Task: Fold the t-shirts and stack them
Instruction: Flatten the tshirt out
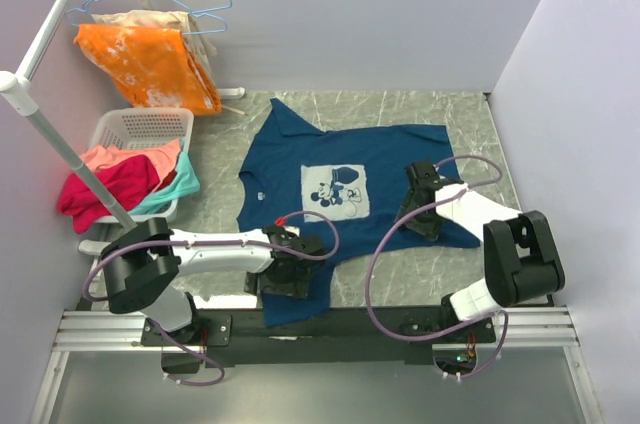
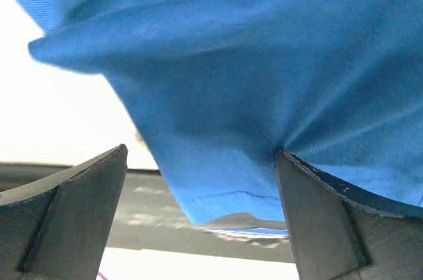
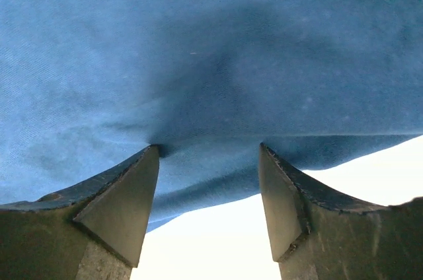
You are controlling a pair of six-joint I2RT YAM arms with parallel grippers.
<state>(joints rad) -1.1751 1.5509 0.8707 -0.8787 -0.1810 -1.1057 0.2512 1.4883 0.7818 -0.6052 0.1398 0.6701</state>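
We see basket (image 1: 140, 124) left w/ pink, red, teal clothes (image 1: 118, 179), navy tee (image 1: 400, 154) centre, left gripper (image 2: 201, 154) & right gripper (image 3: 208, 151) jaws apart on it

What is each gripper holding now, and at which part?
Nothing is gripped yet. The left fingers stand open around the near edge of the navy t-shirt; the right fingers stand open toward the right end of that edge.

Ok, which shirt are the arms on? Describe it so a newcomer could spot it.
On the grey marbled table, right of the white laundry basket, one t-shirt lies spread out in the middle. It is the only navy one, with a pale square cartoon-mouse print on its chest; the basket's clothes are pink, red and teal.
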